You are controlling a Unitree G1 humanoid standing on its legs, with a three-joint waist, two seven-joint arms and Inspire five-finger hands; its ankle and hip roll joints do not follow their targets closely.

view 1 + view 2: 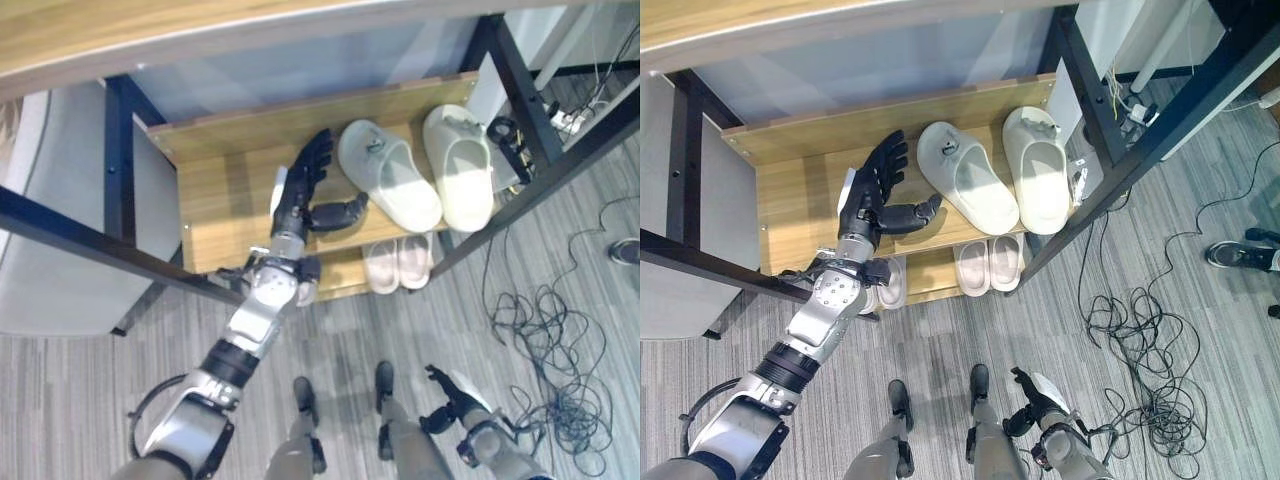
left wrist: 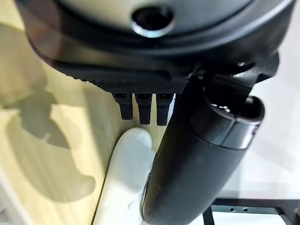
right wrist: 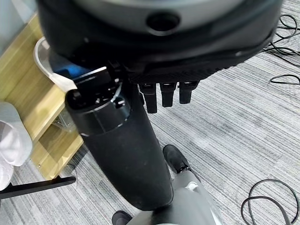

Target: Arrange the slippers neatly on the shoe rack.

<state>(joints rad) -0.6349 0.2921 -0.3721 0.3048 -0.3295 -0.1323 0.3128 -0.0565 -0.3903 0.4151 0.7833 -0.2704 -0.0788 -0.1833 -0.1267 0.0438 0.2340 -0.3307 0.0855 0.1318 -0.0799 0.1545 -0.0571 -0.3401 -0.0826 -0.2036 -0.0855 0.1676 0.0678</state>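
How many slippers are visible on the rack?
6: two large cream foam slippers on the wooden upper shelf, four small pinkish slippers below. More may be hidden.

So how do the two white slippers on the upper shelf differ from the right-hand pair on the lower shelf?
The upper slippers look big and chunky; the lower pair looks small and flat. The upper two lie apart at slightly different angles; the lower two lie close together, parallel. The left hand, open, is beside the upper ones. Both pairs are pale.
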